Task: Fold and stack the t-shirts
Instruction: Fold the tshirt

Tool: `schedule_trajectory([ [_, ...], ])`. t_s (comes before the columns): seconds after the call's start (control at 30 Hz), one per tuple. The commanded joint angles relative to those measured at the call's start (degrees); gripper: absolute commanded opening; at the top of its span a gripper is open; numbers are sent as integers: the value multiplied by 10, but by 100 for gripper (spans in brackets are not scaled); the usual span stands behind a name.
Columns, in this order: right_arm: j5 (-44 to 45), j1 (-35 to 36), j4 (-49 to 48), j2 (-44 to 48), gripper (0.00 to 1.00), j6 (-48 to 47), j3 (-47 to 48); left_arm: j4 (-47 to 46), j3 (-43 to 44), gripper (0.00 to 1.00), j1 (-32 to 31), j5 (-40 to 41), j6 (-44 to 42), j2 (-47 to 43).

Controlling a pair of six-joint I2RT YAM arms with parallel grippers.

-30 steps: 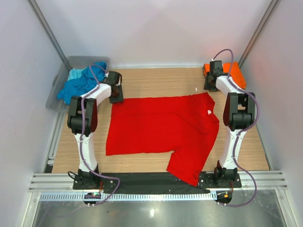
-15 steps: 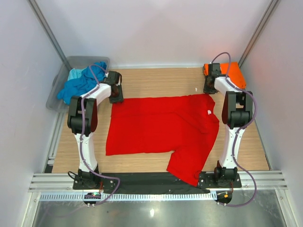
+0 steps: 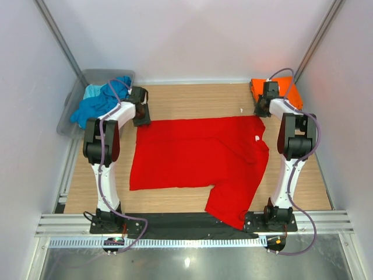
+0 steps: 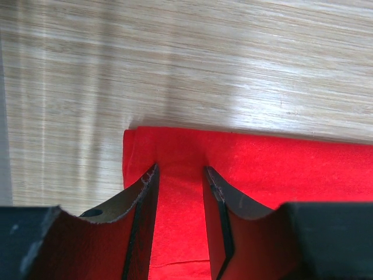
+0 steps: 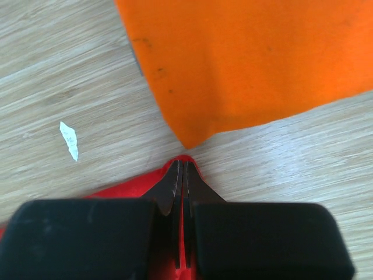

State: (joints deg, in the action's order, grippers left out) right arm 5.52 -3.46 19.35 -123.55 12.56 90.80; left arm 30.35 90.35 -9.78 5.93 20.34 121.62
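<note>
Right pincer (image 5: 181,169) nips red t-shirt (image 3: 198,154) corner; wooden tabletop (image 3: 192,99).

Parts nobody could see well
The black body of the right gripper (image 5: 180,168) hid most of the red t-shirt (image 5: 137,189); the orange t-shirt (image 5: 250,58) ran off the top and right edges; the white scrap (image 5: 69,140) on the desk (image 5: 64,70) was too small to name.

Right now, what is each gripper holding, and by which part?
The right gripper pinches the red t-shirt by its far right corner. The left gripper stands open over its far left corner.
</note>
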Motion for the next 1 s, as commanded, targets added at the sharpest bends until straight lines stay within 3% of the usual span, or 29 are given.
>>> schedule_trajectory([
  [0.0, -36, -28, -46, 39, 1, 29, -19, 24, 4, 38, 17, 14, -14, 23],
  [0.33, -83, -44, -52, 44, 2, 62, -33, 22, 9, 38, 18, -1, -15, 21],
  [0.5, -91, -51, -71, 48, 13, 89, -53, 23, 10, 38, 18, 0, -22, 17],
  [0.77, -115, -62, -89, 59, 22, 93, -61, 23, 11, 39, 19, -14, -21, 14],
  [0.97, -75, -56, -5, 86, 29, 68, -13, 43, 41, 40, 18, -85, -31, -25],
])
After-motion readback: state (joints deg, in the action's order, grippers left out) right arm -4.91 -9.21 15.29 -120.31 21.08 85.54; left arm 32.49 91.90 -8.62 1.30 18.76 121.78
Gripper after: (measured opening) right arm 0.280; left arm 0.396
